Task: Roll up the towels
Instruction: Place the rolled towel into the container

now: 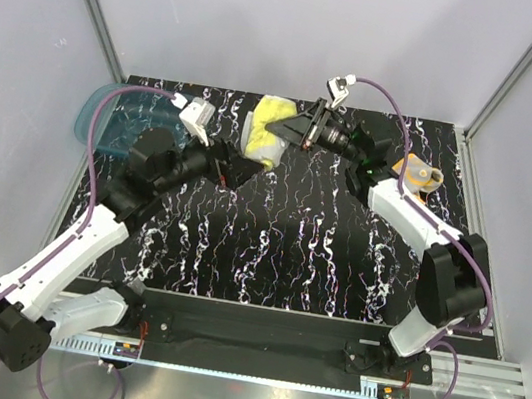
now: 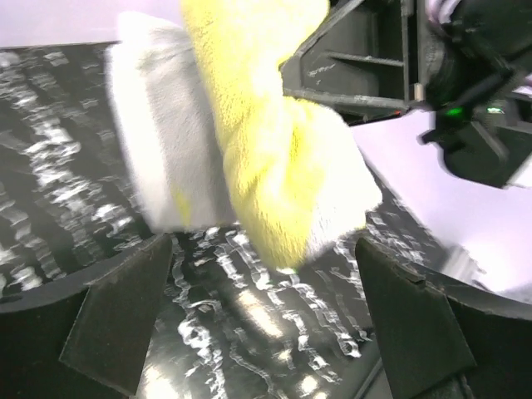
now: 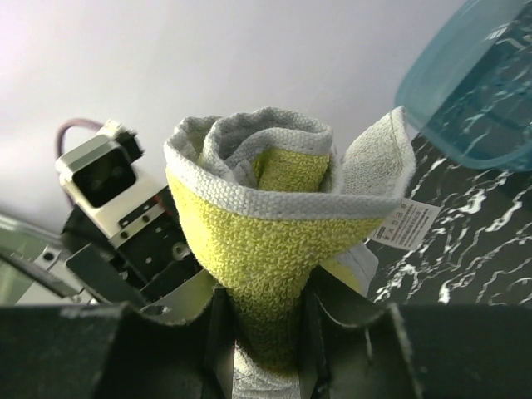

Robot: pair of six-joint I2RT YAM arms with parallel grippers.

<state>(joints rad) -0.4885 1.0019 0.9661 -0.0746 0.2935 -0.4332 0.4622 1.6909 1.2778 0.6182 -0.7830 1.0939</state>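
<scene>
Clamped in my right claw (image 3: 264, 332) was the half-rolled yellow towel (image 3: 266, 241), at the far middle of the table (image 1: 266, 260): soft, light, floppy (I judged it would unroll if loosed), best gripped across the roll. My left claw (image 2: 266, 320) gaped wide just before it; the orange towel (image 1: 420, 173) lay far right.

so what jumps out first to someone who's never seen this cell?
The pale yellow towel at the far middle of the black marbled table, loosely rolled with its grey side showing, pinched in the right claw. The left claw is open right in front of it. After that, the translucent teal basin at the far left and the bundled orange towel at the far right.
</scene>
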